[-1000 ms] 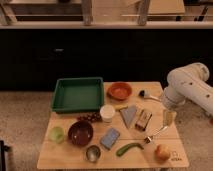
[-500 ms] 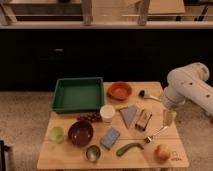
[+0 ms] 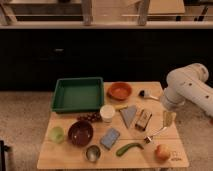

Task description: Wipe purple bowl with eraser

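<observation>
Hovering over the table's (image 3: 65, 156) right edge, the gripper (image 3: 168, 119) has the eraser (image 3: 143, 120) just beside it at 9 o'clock, long axis 1-to-7; the purple bowl (image 3: 80, 133) sits well beyond, toward 8 o'clock; the grip state I cannot tell.

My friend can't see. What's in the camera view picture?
A white robot arm reaches in from the right, its pincer hanging over the right side of a wooden table, just right of the tan eraser. The purple bowl sits front left, below a green tray; an orange bowl and white cup stand nearer the middle.
</observation>
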### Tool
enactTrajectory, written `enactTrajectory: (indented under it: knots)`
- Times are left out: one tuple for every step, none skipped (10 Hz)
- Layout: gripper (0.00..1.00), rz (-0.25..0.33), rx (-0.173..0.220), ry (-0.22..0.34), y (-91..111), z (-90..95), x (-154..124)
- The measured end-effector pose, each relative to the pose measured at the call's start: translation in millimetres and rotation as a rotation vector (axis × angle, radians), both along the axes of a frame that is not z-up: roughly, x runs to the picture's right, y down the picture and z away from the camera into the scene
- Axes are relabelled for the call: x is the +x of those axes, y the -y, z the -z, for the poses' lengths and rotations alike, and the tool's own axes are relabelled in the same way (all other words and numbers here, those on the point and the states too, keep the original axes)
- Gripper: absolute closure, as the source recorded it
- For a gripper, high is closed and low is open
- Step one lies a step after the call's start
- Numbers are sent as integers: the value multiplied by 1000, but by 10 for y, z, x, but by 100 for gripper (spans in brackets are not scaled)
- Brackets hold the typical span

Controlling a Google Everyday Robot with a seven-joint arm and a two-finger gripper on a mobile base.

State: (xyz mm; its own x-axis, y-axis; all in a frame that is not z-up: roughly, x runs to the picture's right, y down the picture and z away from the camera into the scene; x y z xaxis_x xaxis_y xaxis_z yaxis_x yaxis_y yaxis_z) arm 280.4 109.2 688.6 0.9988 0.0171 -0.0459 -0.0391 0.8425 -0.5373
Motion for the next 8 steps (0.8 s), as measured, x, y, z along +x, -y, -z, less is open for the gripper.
enactTrajectory:
  knots:
    - [20, 26, 0, 10, -21, -41, -64]
    - [20, 41, 1, 16, -31, -64, -119]
    - [20, 46, 4, 12, -20, -56, -108]
    - [20, 54, 4, 16, -18, -68, -62]
    - [20, 63, 2, 19, -33, -88, -26]
    - [20, 73, 2, 24, -51, -121, -31]
    - [20, 89, 2, 30, -57, -145, -88]
    - [20, 106, 2, 37, -64, -172, -182]
